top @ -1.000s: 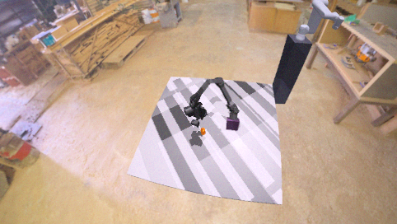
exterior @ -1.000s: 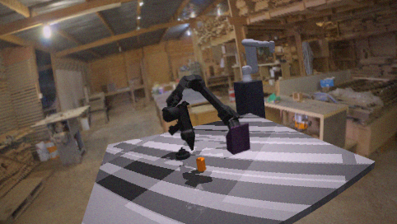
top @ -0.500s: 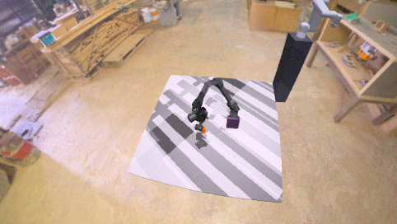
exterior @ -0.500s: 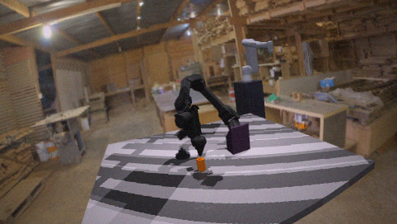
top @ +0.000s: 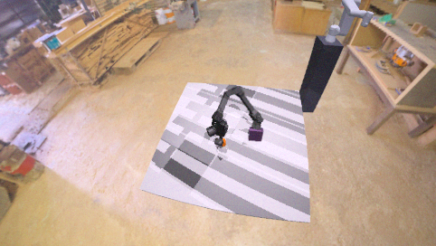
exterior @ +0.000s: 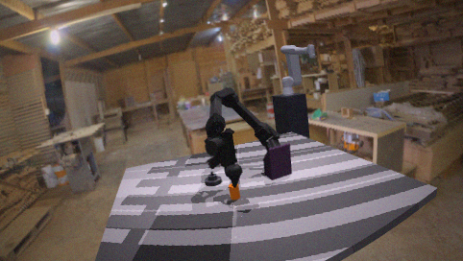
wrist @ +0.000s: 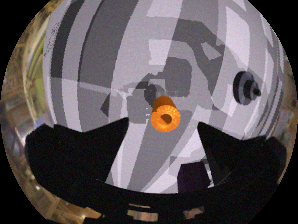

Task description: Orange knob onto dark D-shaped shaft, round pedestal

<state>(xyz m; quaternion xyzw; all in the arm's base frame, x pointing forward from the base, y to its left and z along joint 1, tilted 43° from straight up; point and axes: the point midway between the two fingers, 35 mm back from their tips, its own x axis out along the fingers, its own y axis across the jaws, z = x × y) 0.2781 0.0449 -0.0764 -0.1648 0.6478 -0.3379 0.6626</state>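
The orange knob (top: 223, 142) (exterior: 234, 193) (wrist: 165, 128) stands upright on the striped table top; the wrist view shows its ring-shaped top end with a dark hole. My gripper (top: 220, 142) (exterior: 234, 181) (wrist: 164, 123) is open and empty, pointing down just above the knob. In the wrist view the knob shows between the two spread fingertips. The round dark pedestal (exterior: 212, 180) (wrist: 243, 88) with its thin shaft stands to the left of the knob in the exterior view and at the upper right in the wrist view. The arm hides it in the top view. The shaft's flat side cannot be made out.
The arm's purple base block (top: 255, 135) (exterior: 279, 162) (wrist: 192, 176) stands on the striped table top (top: 271, 194) (exterior: 307, 201), right of the knob in the top and exterior views. A grey arm (top: 345, 20) (exterior: 294, 67) on a dark column (top: 320, 68) (exterior: 291, 112) stands beyond the table.
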